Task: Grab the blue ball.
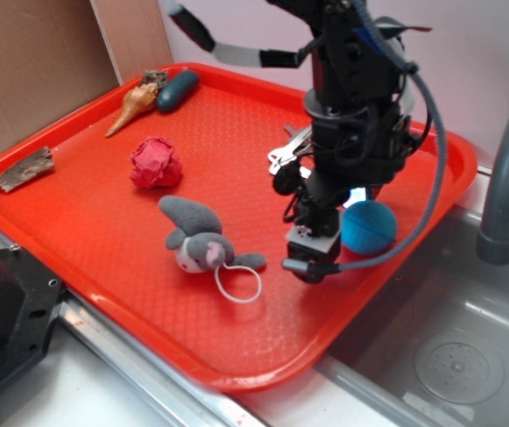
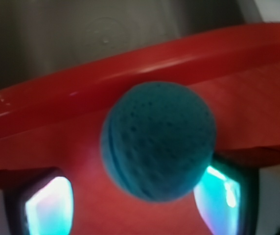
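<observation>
The blue ball is a round teal ball with a knitted texture, resting on the red tray near its right rim. In the wrist view the blue ball fills the centre, just ahead of the fingers and partly between them. My gripper hovers low over the ball's left side and is open. Its gripper pads glow cyan; the right pad is close against the ball, and the left pad stands apart with red tray showing in the gap.
On the tray lie a red rose-like ball, a grey plush mouse, a dark teal oblong object, a spiral seashell, a bark piece and a metal item. A grey faucet and sink sit to the right.
</observation>
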Motion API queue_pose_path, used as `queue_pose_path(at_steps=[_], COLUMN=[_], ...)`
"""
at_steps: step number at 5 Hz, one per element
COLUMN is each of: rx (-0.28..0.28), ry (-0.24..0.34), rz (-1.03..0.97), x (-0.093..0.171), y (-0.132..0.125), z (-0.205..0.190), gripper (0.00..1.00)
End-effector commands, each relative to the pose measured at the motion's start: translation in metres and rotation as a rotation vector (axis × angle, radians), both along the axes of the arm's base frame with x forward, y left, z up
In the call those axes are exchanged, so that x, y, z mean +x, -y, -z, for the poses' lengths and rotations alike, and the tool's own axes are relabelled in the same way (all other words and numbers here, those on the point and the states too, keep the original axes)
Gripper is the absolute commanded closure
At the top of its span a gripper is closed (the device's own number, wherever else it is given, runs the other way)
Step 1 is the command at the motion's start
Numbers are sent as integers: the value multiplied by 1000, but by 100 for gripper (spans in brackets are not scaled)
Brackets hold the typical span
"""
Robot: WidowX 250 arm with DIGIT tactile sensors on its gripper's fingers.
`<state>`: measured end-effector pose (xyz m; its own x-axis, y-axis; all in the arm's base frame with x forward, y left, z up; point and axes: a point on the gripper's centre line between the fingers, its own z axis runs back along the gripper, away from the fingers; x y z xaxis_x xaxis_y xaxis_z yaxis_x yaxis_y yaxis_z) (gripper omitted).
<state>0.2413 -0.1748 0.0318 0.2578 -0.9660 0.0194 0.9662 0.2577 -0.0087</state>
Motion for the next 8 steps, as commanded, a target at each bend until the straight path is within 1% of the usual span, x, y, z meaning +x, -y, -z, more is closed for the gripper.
queue_pose_path(at_steps=[1, 2, 3, 4, 5, 6, 7, 8], rx=[-48, -86, -118, -43, -2, 0, 78, 92], ry=[37, 35, 30, 98, 173, 191, 85, 13], rz=[17, 5, -51, -215, -463, -714, -957, -1205], x=[-11, -10, -4, -3, -13, -29, -37, -41], y=[19, 22, 16, -3, -48, -93, -135, -177], z=[-7, -9, -11, -31, -76, -113, -130, -137], gripper=[100, 100, 100, 100, 100, 100, 100, 100])
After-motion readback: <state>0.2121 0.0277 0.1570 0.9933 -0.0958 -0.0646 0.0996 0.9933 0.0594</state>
